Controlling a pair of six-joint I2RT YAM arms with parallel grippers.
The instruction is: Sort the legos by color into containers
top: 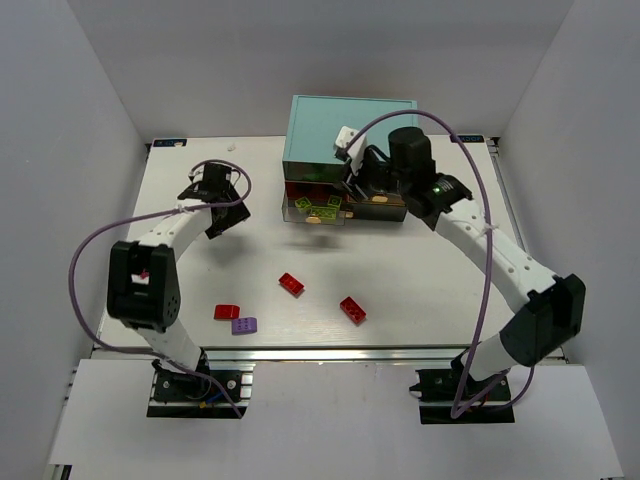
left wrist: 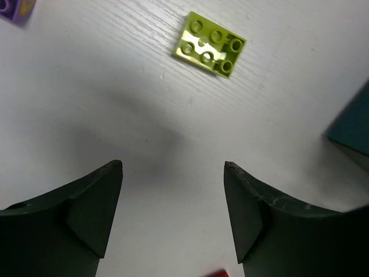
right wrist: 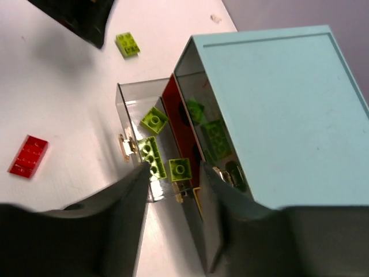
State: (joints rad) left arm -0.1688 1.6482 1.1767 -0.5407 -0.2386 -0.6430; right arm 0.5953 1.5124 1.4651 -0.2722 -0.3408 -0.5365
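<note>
Top view: I'm seeing the cabinet (top: 350, 125) sitting at the far edge of the surface (top: 420, 290). Three red legos (top: 291, 284) and the purple one (top: 244, 325) are lying loose toward the near edge. The left claw (top: 222, 203) is hanging toward the far-left corner, and the right claw (top: 353, 182) is right at the cabinet's front.

Left wrist: the left claw (left wrist: 173, 167) is standing wide with nothing in it. The loose yellow-green brick (left wrist: 209, 45) is lying flat ahead of the fingertips, not between them. I'm worrying that closing here just grabs air, or that a finger clips that low brick and skids it toward the cabinet.

Right wrist: the right claw (right wrist: 174, 179) is hovering narrow over the open drawer (right wrist: 128, 98), where the sorted yellow-green bricks (right wrist: 154, 120) are lying. It's clamping nothing I can make out. Pulling away crooked is risking a snag on the drawer wall, but only the right arm is at that spot.
</note>
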